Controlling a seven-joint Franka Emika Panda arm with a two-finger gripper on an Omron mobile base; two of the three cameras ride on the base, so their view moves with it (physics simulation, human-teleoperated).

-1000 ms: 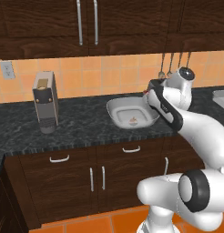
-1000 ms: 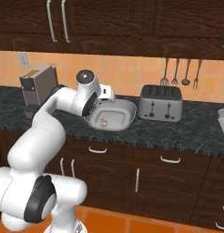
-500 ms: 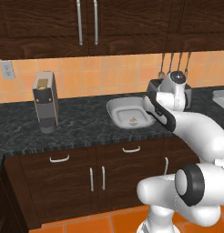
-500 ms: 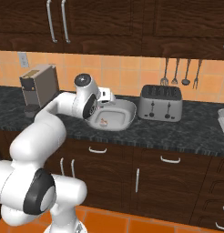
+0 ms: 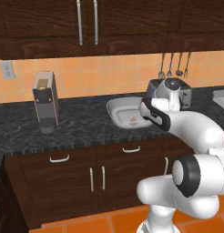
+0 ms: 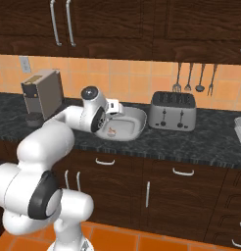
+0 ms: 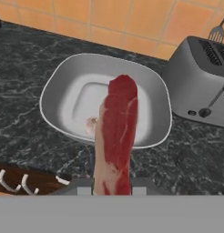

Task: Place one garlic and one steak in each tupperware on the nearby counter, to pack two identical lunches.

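Gripper (image 7: 113, 187) holds one steak (image 7: 117, 132) above one tupperware (image 7: 54, 86) containing one garlic (image 7: 91, 124)

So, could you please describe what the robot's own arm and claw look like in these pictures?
The arm is glossy white, built of rounded, bulbous segments with dark grey to black discs and bands at the joints. It has no visible cables, but has small dark markings. The claw has two small dark grey finger tips below a white hand.
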